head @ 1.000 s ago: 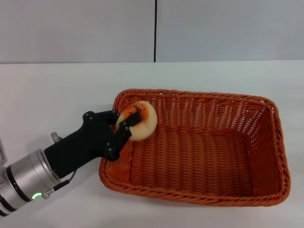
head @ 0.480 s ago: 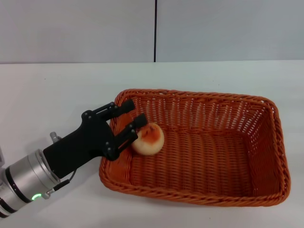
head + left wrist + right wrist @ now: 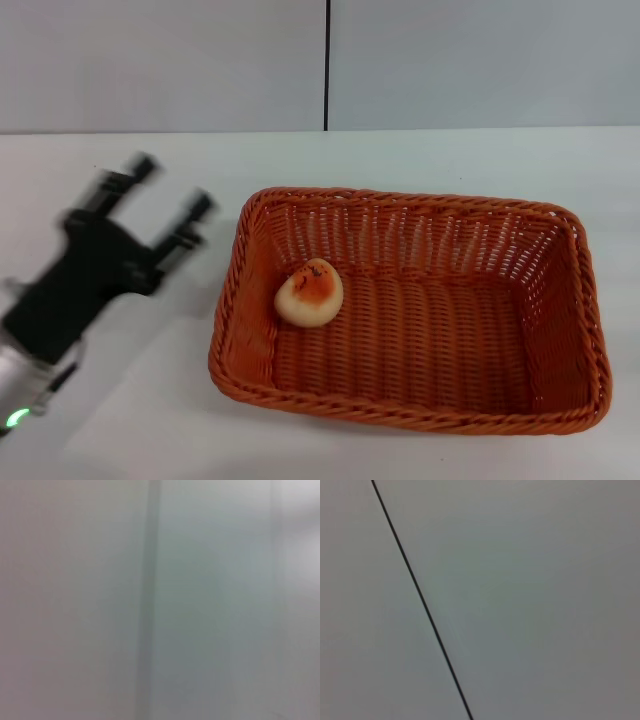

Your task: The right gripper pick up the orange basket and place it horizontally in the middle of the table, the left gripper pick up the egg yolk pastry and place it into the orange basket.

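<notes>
Left tool: over the table, off the basket's left end; fingers spread, holding nothing.
Orange basket: lying flat and lengthwise near mid-table.
Egg yolk pastry: on the basket floor, left part, near the left wall, orange patch up.
Right tool: not in the head view.
Risk: little remains, by the look of it; a stray arm swing could clip the braided rim and shift the basket, rolling the pastry.

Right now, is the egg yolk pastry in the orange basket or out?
In. The egg yolk pastry lies on the orange basket's floor, near its left end.
</notes>
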